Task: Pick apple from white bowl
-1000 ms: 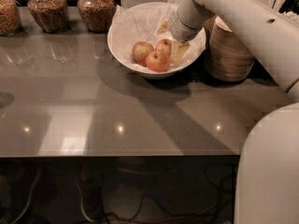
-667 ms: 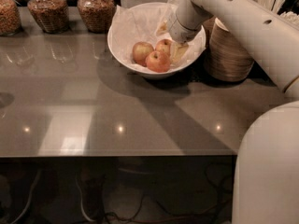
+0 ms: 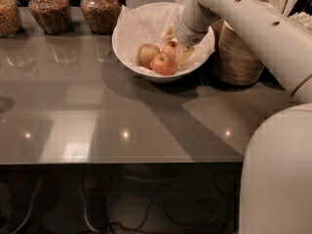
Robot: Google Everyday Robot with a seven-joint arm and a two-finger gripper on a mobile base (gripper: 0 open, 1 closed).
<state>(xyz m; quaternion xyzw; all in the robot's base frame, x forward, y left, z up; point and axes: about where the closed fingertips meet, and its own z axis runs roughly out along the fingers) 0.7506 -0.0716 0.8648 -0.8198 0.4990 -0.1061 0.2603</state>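
Slanting down into white bowl [image 3: 127, 57] | hand [image 3: 178, 45] at apple [image 3: 169, 48] | grip: cannot tell

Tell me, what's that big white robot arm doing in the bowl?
The robot's arm reaches into the white bowl, where three apples lie on crinkled paper. Its end effector is low inside the bowl, right beside the pale red-orange apple. That apple sits in the bowl, not yet lifted.
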